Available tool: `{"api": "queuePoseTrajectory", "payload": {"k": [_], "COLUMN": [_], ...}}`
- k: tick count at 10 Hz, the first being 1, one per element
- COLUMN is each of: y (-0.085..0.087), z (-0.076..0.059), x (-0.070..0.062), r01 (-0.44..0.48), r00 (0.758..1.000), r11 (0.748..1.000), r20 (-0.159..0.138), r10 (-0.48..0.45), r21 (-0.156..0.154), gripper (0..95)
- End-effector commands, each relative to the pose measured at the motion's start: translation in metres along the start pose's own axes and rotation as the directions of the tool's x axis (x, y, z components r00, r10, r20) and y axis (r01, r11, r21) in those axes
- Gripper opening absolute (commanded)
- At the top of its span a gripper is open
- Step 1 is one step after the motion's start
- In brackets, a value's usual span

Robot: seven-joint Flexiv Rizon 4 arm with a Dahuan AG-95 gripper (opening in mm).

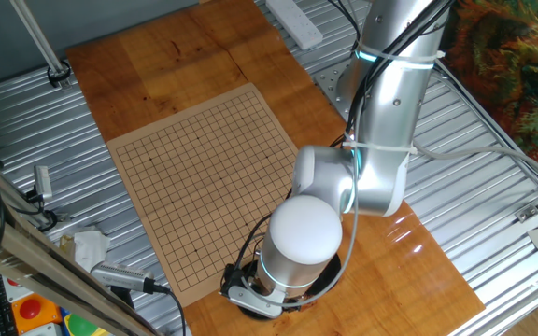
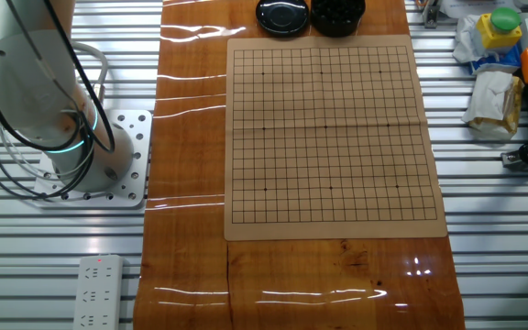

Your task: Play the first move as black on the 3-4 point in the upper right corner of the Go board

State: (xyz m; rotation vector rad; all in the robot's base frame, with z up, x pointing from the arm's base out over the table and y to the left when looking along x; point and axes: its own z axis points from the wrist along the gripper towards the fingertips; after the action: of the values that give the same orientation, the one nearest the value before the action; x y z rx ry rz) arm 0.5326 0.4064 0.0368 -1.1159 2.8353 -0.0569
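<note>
The board [image 1: 204, 177] lies flat on the orange-brown tabletop, and no stone shows on its grid in either view [image 2: 328, 128]. In the one fixed view the arm's wrist [image 1: 302, 243] hangs over the table just past the board's near edge. It hides the fingers below; only a grey-white part of the gripper [image 1: 248, 297] sticks out. In the other fixed view a black bowl [image 2: 337, 15] stands at the board's far edge with dark rounded shapes in it. I cannot pick out a single black stone. The gripper is outside that view.
A round black lid [image 2: 282, 16] lies next to the bowl. A white power strip [image 1: 292, 21] lies off the tabletop, also in the other view [image 2: 94, 289]. Bags and coloured items [image 2: 493, 92] crowd one side. A metal post [image 1: 54, 65] stands at a corner.
</note>
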Motion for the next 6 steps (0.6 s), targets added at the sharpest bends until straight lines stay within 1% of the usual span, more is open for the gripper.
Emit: {"api": "queuePoseTrajectory", "payload": {"k": [1,6], "y": [0.0001,0.0001], "z": [0.0005,0.0004], "x": [0.0001,0.0001], "r01": [-0.012,-0.004], "r00": [1.000,1.000], "r11": [1.000,1.000], "r20": [0.002,-0.002], "r10": [0.012,0.004], "r21": [-0.002,0.000], "gripper": [38.0,38.0]}}
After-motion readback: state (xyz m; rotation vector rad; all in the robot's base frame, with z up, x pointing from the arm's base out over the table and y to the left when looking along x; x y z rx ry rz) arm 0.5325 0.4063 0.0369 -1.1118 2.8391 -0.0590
